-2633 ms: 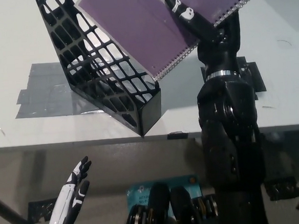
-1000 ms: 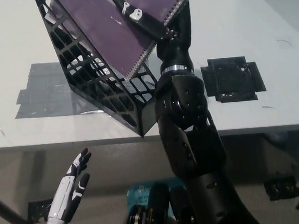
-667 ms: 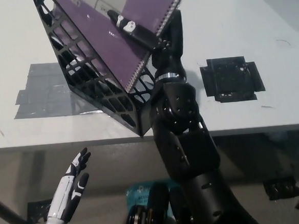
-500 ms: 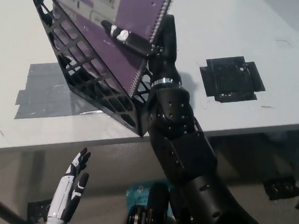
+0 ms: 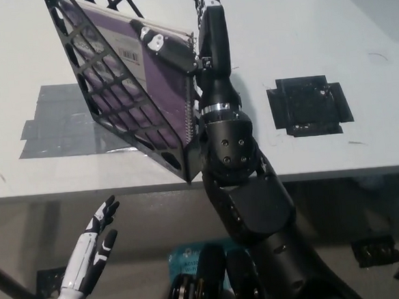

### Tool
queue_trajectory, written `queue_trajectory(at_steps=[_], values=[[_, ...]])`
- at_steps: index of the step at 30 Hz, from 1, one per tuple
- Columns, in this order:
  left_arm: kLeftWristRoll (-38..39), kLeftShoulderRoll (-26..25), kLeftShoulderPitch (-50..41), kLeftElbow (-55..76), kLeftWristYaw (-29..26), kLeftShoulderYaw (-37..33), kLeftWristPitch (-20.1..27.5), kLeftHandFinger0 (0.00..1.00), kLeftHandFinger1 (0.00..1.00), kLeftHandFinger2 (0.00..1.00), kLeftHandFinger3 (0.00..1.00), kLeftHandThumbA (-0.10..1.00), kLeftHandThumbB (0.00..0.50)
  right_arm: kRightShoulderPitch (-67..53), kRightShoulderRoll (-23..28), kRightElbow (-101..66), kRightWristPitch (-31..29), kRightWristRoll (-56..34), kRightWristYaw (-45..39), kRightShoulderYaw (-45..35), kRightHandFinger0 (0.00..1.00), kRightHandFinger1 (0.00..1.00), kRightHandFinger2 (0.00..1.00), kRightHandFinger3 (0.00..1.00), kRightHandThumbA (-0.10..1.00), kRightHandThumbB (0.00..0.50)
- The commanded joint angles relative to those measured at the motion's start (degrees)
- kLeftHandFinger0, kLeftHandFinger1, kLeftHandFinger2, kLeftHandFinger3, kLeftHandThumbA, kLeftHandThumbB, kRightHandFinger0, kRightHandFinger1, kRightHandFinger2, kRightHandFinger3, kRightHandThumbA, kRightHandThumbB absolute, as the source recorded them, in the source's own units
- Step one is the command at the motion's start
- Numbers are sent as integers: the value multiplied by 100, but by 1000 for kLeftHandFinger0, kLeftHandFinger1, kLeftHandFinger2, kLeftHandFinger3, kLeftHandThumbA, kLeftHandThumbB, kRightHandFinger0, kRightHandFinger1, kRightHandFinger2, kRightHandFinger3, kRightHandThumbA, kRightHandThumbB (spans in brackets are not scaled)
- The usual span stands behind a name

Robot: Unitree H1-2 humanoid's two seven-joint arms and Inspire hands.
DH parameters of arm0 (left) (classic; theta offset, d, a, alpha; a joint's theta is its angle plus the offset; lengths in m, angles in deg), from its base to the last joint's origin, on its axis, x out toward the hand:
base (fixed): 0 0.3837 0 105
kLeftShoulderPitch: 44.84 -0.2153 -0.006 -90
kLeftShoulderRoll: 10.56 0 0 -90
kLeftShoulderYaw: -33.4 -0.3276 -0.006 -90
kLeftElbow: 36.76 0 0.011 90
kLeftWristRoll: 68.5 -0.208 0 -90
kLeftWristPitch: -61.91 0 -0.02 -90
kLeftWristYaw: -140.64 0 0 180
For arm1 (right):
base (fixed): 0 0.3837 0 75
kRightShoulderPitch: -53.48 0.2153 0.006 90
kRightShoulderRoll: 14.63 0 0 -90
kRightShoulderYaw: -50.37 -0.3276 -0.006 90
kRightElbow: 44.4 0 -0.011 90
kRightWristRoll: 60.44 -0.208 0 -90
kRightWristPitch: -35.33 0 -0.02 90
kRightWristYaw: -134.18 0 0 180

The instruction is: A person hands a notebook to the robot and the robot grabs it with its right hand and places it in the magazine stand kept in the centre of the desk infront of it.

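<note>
Below the desk edge, the left hand point(image 5: 90, 256) idles, fingers spread and empty. Farther in, the notebook point(image 5: 144, 92) stands inside the magazine stand point(image 5: 106, 94) — spiral edge toward the right hand point(image 5: 195, 33), thumb across its top, fingers apparently loosening.

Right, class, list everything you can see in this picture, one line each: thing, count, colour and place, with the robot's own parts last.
Notebook: one, purple, spiral-bound, inside the stand.
Magazine stand: one, black lattice, upper left of centre on the desk.
Desk: one, white, filling the upper half.
Grey tape patch: one, on the desk left of the stand.
Black tape patch: one, on the desk to the right.
Left hand: one, white, fingers apart, resting lower left below the desk edge.
Right hand: one, black, at the notebook's top edge, fingers spreading.
</note>
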Motion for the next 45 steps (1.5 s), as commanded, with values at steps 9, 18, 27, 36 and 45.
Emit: queue_trajectory(at_steps=[9,18,27,36,45], values=[[-47,-151,96,120,20,13,210,1000,1000,1000,1000,1000,500,-111,119,-2430,429,201,-474,134,1000,1000,1000,1000,1000,384],[-140,-104,-21,88,-33,-10,210,1000,1000,1000,1000,1000,500,-627,588,-5342,773,494,-884,183,1000,1000,1000,1000,1000,335],[-215,-110,-224,75,-49,-121,210,1000,1000,1000,1000,1000,500,-2727,1231,-6369,656,524,-1210,364,1000,1000,1000,1000,1000,331],[-104,-40,-150,-56,-55,-106,210,991,1000,1000,1000,1000,500,-4291,1651,-5088,252,-220,-1348,354,1000,1000,1000,1000,1000,242],[39,-36,-63,-173,-35,-128,210,1000,1000,1000,1000,1000,500,-5001,1723,-3739,-270,-329,-1480,253,1000,1000,1000,1000,1000,236]])
